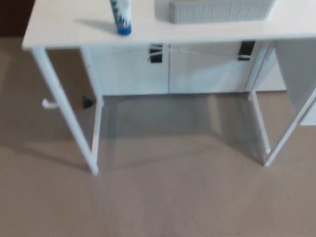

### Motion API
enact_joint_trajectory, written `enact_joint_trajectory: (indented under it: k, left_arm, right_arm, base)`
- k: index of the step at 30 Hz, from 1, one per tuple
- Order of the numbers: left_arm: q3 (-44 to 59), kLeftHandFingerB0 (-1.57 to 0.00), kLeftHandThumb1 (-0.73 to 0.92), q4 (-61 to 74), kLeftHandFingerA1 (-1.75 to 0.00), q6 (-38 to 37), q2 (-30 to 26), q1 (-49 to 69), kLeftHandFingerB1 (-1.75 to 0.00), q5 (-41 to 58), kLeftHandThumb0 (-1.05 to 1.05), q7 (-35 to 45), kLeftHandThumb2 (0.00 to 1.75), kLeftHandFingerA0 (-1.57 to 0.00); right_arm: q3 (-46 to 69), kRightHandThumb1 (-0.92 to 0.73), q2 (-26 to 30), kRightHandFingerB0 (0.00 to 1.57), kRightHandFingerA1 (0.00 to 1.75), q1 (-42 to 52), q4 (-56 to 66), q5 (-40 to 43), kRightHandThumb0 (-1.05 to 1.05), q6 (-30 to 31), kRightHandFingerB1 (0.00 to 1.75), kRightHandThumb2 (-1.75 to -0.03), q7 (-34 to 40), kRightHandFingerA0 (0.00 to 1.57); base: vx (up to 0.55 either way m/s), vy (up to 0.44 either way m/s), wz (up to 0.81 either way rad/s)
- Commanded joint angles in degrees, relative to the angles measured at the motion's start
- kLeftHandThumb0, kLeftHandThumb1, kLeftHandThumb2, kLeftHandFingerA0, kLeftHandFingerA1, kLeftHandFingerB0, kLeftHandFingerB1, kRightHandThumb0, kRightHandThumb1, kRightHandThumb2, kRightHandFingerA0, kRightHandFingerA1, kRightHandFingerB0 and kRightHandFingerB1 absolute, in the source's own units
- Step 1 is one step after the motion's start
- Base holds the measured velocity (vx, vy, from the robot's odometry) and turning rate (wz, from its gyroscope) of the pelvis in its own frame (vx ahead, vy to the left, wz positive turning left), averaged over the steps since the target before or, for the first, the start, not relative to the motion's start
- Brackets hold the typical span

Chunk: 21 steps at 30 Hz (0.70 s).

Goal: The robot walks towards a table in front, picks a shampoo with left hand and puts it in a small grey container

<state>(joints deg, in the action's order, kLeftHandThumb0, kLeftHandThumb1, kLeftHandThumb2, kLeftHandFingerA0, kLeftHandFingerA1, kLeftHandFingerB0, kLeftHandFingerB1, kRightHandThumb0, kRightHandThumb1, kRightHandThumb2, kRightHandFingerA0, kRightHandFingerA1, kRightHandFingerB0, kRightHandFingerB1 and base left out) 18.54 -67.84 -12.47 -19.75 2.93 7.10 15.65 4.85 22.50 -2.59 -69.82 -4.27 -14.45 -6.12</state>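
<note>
Hands unseen, state untellable. Shampoo (pixel 121 17) upright on table (pixel 64 29), blue end down, left of grey container (pixel 222 11).

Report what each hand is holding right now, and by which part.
Neither hand is in view, so no hold shows. The shampoo bottle stands upright on the white table, untouched, apart from the grey container.

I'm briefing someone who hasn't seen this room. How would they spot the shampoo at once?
Find the white table standing on the beige carpet. On its top, left of the ribbed grey container, stands the shampoo. It is the only upright tube, white with blue splashes and a blue cap at its base.
</note>
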Motion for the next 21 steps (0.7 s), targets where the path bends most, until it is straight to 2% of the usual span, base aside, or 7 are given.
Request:
enact_joint_trajectory:
  k: [1, 5, 9, 10, 11, 12, 21]
  left_arm:
    - [-0.59, -0.52, 0.56, -0.01, -0.46, -1.61, -1.31, 0.02, -0.41, -0.49, -0.17, -0.46, 0.56, -0.63]
    - [-0.91, -0.53, 0.58, 0.0, -0.46, -2.13, -1.43, 0.41, -0.41, -0.59, -0.21, -0.37, 0.57, -0.65]
    - [-2.28, -0.55, 0.58, 0.36, -0.46, -3.29, -1.78, 1.3, -0.41, -1.55, -0.22, -0.85, 0.57, -0.65]
    - [-3.26, -0.54, 0.56, 0.24, -0.45, -3.91, -1.97, 1.35, -0.41, -2.61, -0.25, -2.04, 0.56, -0.68]
    - [-4.13, -0.5, 0.45, -0.33, -0.55, -3.86, -2.28, 1.01, -0.5, -3.52, -0.39, -3.03, 0.71, -0.65]
    - [-4.97, -0.47, 0.45, -0.82, -0.55, -4.08, -2.59, 0.79, -0.49, -4.25, -0.41, -3.63, 0.72, -0.64]
    - [-6.41, -0.47, 0.45, -1.98, -0.55, -4.69, -3.52, 0.09, -0.49, -3.77, -0.4, -3.79, 0.71, -0.64]
  right_arm:
    - [-0.37, -0.61, -0.08, 0.56, 0.48, -0.01, -0.18, -0.42, -0.25, 0.25, 0.41, -0.57, 0.24, 0.77]
    - [-0.53, -0.61, -0.2, 0.56, 0.47, 0.09, -0.37, -0.39, -0.25, 0.2, 0.41, -0.58, 0.17, 0.76]
    - [-0.82, -0.6, -0.27, 0.56, 0.48, 0.17, -0.75, -0.5, -0.26, 0.21, 0.41, -0.58, -0.28, 0.77]
    - [-0.82, -0.61, -0.28, 0.57, 0.48, 0.14, -0.8, -0.45, -0.26, 0.23, 0.41, -0.58, -0.3, 0.77]
    - [-0.86, -0.61, -0.32, 0.57, 0.49, 0.11, -0.84, -0.47, -0.25, 0.24, 0.41, -0.58, -0.18, 0.77]
    - [-1.01, -0.62, -0.31, 0.57, 0.49, 0.12, -0.8, -0.59, -0.25, 0.18, 0.41, -0.58, -0.13, 0.77]
    - [-1.82, -0.61, -0.62, 0.58, 0.49, -0.27, -0.81, -0.9, -0.27, 0.02, 0.41, -0.58, -0.11, 0.78]
  base:
    - [0.63, 0.332, -0.47]
    - [0.61, 0.298, -0.28]
    - [0.32, 0.059, 0.07]
    - [0.3, -0.042, 0.11]
    - [0.31, -0.064, 0.14]
    - [0.32, -0.099, 0.26]
    - [0.26, -0.116, 0.22]
